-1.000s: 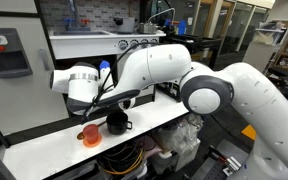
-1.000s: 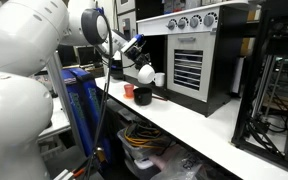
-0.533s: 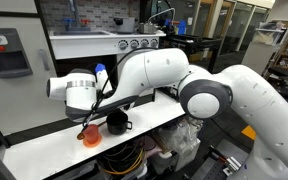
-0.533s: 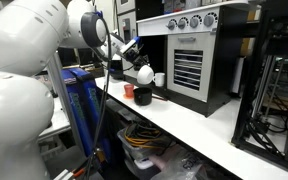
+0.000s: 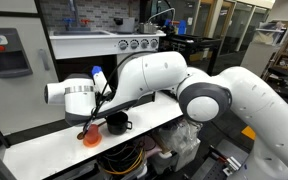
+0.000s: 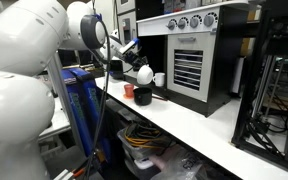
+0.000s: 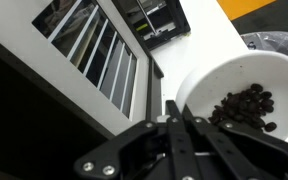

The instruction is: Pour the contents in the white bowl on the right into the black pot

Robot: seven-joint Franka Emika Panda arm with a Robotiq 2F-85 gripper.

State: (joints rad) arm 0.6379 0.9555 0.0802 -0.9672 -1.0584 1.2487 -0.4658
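My gripper [image 7: 174, 108] is shut on the rim of the white bowl [image 7: 229, 75], which holds dark beans [image 7: 246, 106]. In an exterior view the bowl [image 6: 144, 73] hangs in the air above the table, over the small black pot [image 6: 143, 96] and the orange cup [image 6: 129, 91]. In an exterior view the black pot [image 5: 117, 123] stands on the white table with the orange cup [image 5: 90, 135] beside it. There the bowl is hidden behind my arm [image 5: 79, 97]. The bowl looks tilted in the wrist view, with the beans still inside.
A white-fronted toy stove with knobs and an oven door [image 6: 196, 62] stands behind the pot. A small white cup [image 6: 160, 79] sits by the stove. The white table [image 5: 44, 150] is narrow, with cables and bags under it.
My wrist has moved a little to the left in an exterior view, with the bowl still held. The pot and the cup have not moved.
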